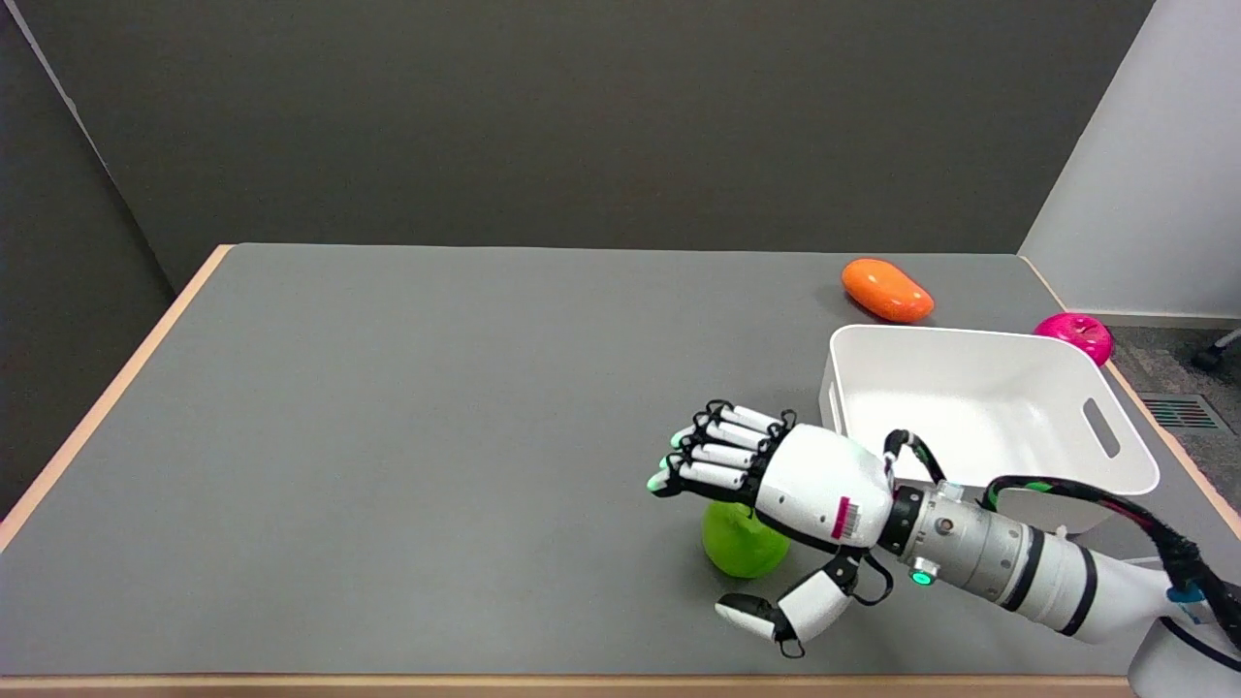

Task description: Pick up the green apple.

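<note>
table (436, 436): grey top with a pale wood edge, filling most of the frame.
bin (1129, 475): white, right of centre, just behind the forearm.
right hand (776, 494): lower centre-right, palm down over the apple; fingers (717, 451) stretched out toward the left and close together, thumb hanging apart toward the lower edge, nothing held.
apple (742, 543): green, on the table in the lower centre-right, partly under the palm, between fingers and thumb.
orange thing (886, 290): upper right, behind the bin.
pink thing (1076, 335): far right table edge.
step: reaching for the apple, I judge.
how: lower the palm squarely onto the apple, then wrap fingers and thumb evenly from opposite sides so that it cannot roll away; lift only once firm.
</note>
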Motion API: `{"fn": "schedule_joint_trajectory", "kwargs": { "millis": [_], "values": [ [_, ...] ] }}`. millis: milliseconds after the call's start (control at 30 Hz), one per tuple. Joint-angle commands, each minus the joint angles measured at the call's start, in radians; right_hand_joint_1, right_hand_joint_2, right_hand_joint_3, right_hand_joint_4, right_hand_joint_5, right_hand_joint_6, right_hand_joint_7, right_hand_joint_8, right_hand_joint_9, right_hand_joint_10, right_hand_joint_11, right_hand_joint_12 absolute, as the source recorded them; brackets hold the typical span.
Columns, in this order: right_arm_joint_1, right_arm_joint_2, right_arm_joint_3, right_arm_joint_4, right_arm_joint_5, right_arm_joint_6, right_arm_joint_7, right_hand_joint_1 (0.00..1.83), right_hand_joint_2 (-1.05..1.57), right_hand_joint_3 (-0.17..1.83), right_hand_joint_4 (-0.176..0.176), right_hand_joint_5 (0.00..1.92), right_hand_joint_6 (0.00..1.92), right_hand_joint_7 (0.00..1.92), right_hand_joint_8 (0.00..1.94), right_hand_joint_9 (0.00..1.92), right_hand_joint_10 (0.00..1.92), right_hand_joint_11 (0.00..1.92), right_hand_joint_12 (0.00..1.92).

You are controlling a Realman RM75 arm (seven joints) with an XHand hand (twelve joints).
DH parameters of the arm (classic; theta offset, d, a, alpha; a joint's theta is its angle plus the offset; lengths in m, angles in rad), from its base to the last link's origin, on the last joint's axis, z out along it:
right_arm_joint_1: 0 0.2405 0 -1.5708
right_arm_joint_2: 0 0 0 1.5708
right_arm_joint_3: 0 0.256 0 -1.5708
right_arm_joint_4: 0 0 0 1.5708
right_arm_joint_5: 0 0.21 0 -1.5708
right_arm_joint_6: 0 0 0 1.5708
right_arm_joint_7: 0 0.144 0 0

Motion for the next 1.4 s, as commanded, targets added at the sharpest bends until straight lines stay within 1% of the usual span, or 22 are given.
{"fn": "schedule_joint_trajectory", "kwargs": {
  "millis": [33,467,933,1033,1167,1233,1333,1400],
  "values": [
    [0.023,0.002,-0.047,0.002,-0.131,-0.083,-0.014,0.49,0.54,0.93,0.010,0.27,0.56,0.29,0.48,0.07,0.68,0.00,0.98],
    [0.063,0.013,-0.061,-0.027,-0.131,-0.093,-0.008,0.49,0.54,0.94,0.017,0.26,0.55,0.29,0.46,0.08,0.68,0.00,1.02],
    [0.074,0.013,-0.065,-0.091,-0.124,-0.096,-0.007,0.48,0.57,0.94,0.024,0.27,0.55,0.32,0.45,0.16,0.74,0.00,1.09],
    [0.074,0.013,-0.066,-0.095,-0.127,-0.096,-0.007,0.57,0.59,0.86,0.024,0.30,0.52,0.36,0.40,0.19,0.80,0.00,1.16],
    [0.074,0.013,-0.066,-0.091,-0.131,-0.096,-0.015,0.67,0.59,0.92,0.030,0.30,0.56,0.38,0.44,0.25,0.85,0.03,1.23],
    [0.074,0.012,-0.065,-0.089,-0.131,-0.096,-0.015,0.75,0.59,0.93,0.033,0.32,0.60,0.42,0.47,0.30,0.90,0.11,1.31],
    [0.082,0.009,-0.064,-0.090,-0.131,-0.095,-0.015,0.89,0.63,0.95,0.047,0.40,0.77,0.51,0.56,0.41,1.01,0.26,1.48],
    [0.091,0.005,-0.064,-0.094,-0.131,-0.088,-0.015,0.93,0.66,0.94,0.053,0.45,0.91,0.58,0.67,0.48,1.10,0.36,1.58]
  ]
}}
